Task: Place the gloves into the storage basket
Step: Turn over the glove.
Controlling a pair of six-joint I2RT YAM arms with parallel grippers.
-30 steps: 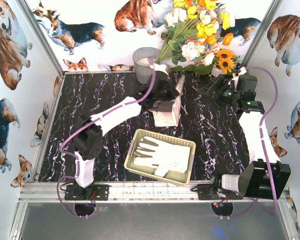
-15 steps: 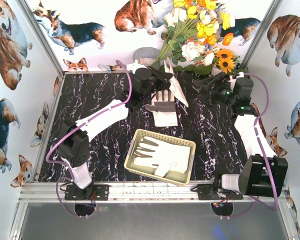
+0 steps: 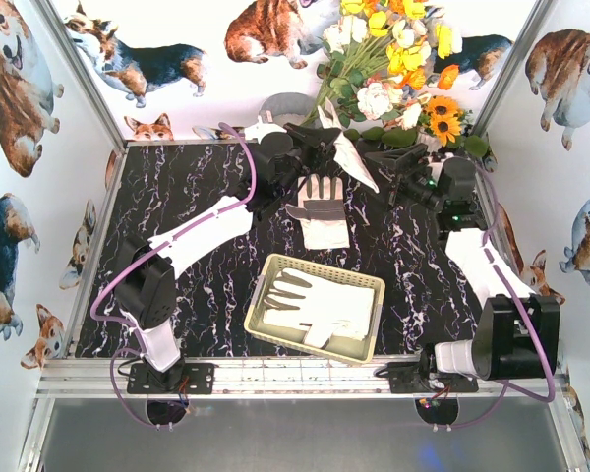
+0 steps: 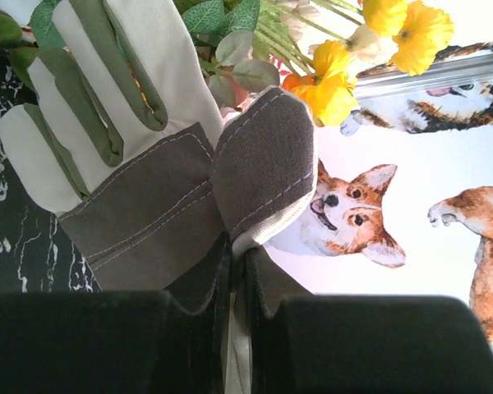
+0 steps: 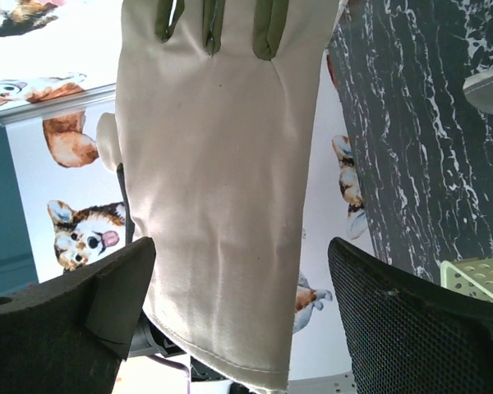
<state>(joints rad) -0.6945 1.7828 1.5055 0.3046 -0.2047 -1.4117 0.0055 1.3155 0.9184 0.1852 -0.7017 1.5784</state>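
The left gripper [image 4: 240, 277] is clamped on the cuff of a floppy white fabric glove with a grey palm patch [image 4: 148, 189]. It holds the glove raised, fingers toward the back, probably for a handover. The right gripper [image 5: 238, 275] stands wide open with this glove hanging in its gap; contact cannot be confirmed.

The pale cream perforated plastic basket [image 3: 262, 295] sits well apart and holds white gloves [image 3: 320, 303]. A second glove [image 3: 323, 211] lies on the black marbled table [image 3: 187, 187]. Artificial flowers [image 3: 393, 59] crowd the raised glove.

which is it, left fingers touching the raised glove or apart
Touching. The left wrist view shows the left fingers pinching the raised glove between them.
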